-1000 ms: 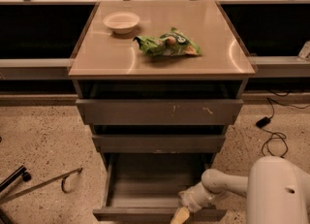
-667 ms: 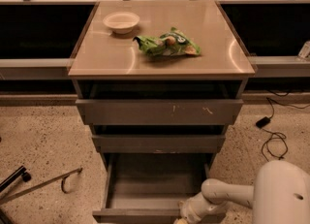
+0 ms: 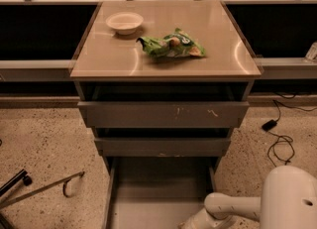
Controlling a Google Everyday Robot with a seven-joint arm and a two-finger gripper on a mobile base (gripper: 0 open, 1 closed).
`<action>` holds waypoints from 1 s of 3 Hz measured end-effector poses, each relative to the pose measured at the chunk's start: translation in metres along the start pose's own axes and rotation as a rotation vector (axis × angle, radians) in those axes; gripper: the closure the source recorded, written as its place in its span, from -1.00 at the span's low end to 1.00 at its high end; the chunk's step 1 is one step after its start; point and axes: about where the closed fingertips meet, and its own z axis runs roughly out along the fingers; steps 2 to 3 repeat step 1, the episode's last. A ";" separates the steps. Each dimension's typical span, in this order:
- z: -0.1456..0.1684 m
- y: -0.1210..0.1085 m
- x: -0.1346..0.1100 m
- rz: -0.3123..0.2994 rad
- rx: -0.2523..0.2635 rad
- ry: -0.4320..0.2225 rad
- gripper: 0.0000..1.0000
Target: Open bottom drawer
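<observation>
The bottom drawer [image 3: 158, 193] of the grey three-drawer cabinet stands pulled out toward me. Its shallow grey tray interior shows, and its front is cut off below the picture's lower edge. My white arm [image 3: 233, 205] reaches in from the lower right. My gripper [image 3: 190, 223] is at the bottom edge, over the drawer's right front corner, mostly cut off from view. The top drawer front [image 3: 163, 114] with pale scratches and the middle front [image 3: 162, 146] stand slightly pulled out above it.
On the cabinet top [image 3: 99, 59] sit a white bowl [image 3: 124, 23] and a green snack bag [image 3: 171, 45]. Black cables [image 3: 280, 141] lie on the speckled floor to the right. A metal rod with a hook [image 3: 44, 187] lies on the floor to the left.
The bottom drawer has slid further out, and its front has dropped below the frame. My arm and gripper have moved back with it.
</observation>
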 end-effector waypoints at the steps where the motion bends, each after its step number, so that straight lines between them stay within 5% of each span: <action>1: 0.000 0.000 0.000 0.000 0.000 0.000 -1.00; 3: 0.000 0.000 0.000 0.000 0.000 0.000 -1.00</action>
